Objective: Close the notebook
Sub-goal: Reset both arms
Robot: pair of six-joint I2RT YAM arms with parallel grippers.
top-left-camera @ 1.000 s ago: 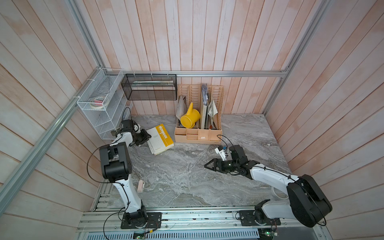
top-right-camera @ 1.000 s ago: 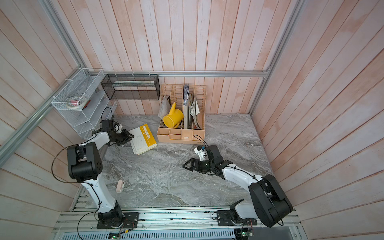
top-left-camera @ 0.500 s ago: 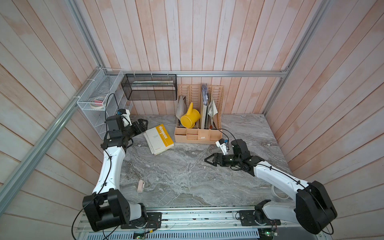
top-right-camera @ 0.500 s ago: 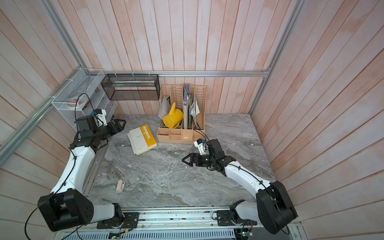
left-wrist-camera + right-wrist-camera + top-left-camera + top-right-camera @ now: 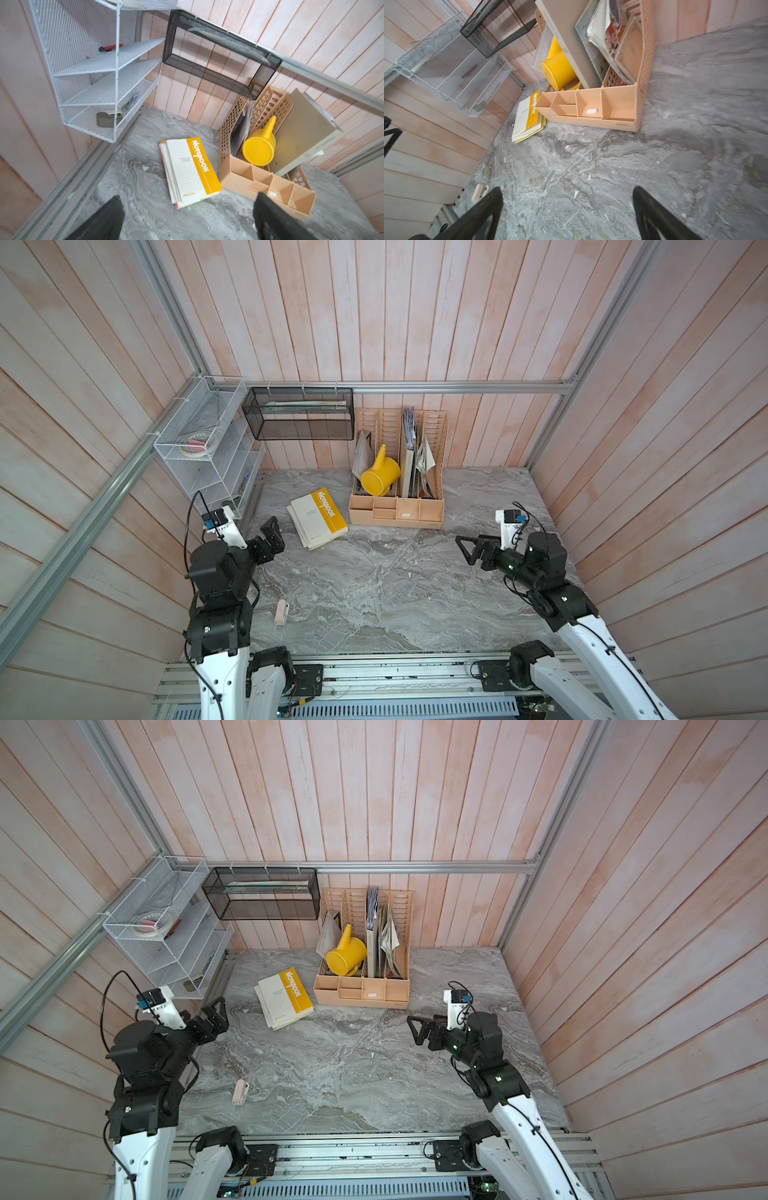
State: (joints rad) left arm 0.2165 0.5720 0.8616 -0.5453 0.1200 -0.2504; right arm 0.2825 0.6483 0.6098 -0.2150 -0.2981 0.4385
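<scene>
Organizer (image 5: pixel 395 521) beside the notebook (image 5: pixel 319 518) holds a yellow jug (image 5: pixel 380 480) and papers (image 5: pixel 424 462).

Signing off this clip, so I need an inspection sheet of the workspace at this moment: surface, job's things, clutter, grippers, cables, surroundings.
Surface: marble table, scattered white flecks.
Job's things: notebook lies shut, yellow cover up, beside the desk organizer.
Clutter: watering can and papers in the organizer; small pink item near the front edge.
Grippers: left gripper open, empty, short of the notebook; right gripper open, empty, above the table.
Cables: a black cable loops at each wrist, clear of the table's things.
Surroundings: wire shelf, mesh basket, plank walls.
</scene>
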